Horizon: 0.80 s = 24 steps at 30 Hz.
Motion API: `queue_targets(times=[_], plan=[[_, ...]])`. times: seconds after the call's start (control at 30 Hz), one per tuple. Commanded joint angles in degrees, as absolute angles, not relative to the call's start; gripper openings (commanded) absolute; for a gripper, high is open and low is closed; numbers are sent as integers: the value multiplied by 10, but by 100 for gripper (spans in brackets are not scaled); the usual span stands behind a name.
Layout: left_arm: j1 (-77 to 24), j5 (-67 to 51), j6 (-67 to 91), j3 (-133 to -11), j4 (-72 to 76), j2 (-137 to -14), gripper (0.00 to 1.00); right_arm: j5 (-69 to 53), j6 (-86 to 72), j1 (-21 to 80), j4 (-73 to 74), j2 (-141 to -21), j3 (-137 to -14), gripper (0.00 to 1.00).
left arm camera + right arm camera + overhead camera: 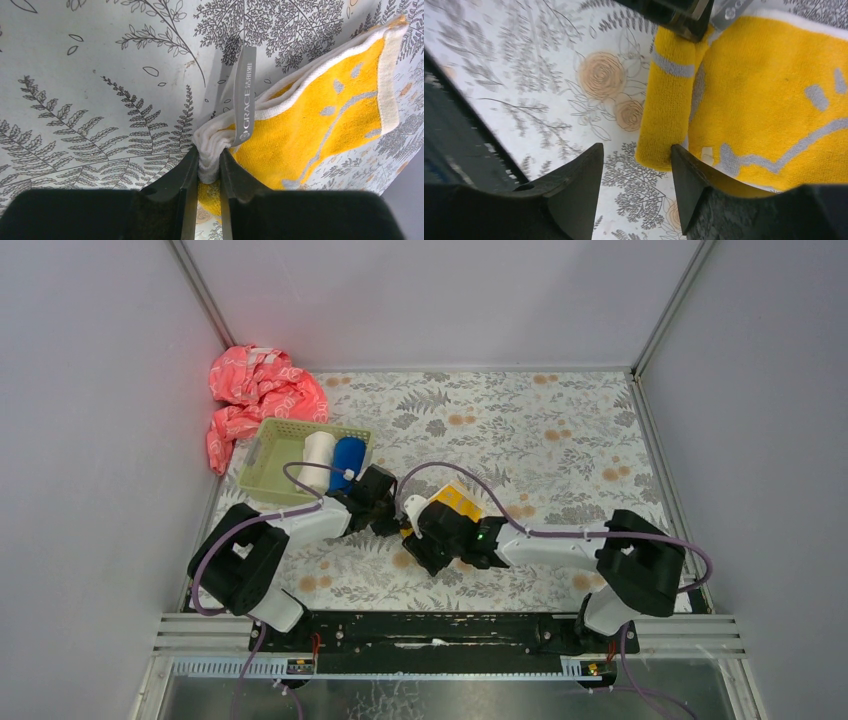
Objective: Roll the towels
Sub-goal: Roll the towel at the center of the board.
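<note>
My left gripper (207, 162) pinched yellow towel (325, 120) at white folded edge; my right gripper (636, 150) gaped open around rolled end, gripping nothing

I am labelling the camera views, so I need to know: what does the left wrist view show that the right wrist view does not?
Only the left wrist view: the word GRACE on the yellow towel's grey tag. Only the right wrist view: the right end effector open around the towel's rolled part. Both: the left end effector, the grey tag and the yellow towel on the fern-printed table cover.
</note>
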<state>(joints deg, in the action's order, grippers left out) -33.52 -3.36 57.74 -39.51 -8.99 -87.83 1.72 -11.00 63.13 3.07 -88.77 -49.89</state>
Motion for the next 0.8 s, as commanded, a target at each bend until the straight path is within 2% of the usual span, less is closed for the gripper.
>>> queue_targets(times=[0.0, 0.33, 0.4, 0.47, 0.53, 0.6, 0.67, 0.77], plan=[[-339, -14, 562, -397, -136, -883, 16, 96, -80, 649, 37, -927, -527, 58], [-340, -11, 562, -399, -141, -878, 17, 127, -79, 659, 79, -1009, -545, 50], [-340, -6, 561, -401, -148, -872, 18, 133, -81, 659, 90, -1020, -549, 43], [-339, 2, 560, -402, -157, -862, 20, 117, -84, 659, 91, -1016, -546, 28], [-339, 12, 560, -402, -167, -849, 22, 74, -88, 652, 87, -999, -542, 14], [-339, 23, 563, -401, -178, -826, 27, -7, -102, 629, 67, -972, -528, 4], [-339, 29, 566, -398, -186, -804, 34, -95, -131, 599, 24, -956, -505, 0], [-338, 34, 570, -397, -198, -773, 48, -222, -175, 549, -39, -928, -470, 0]])
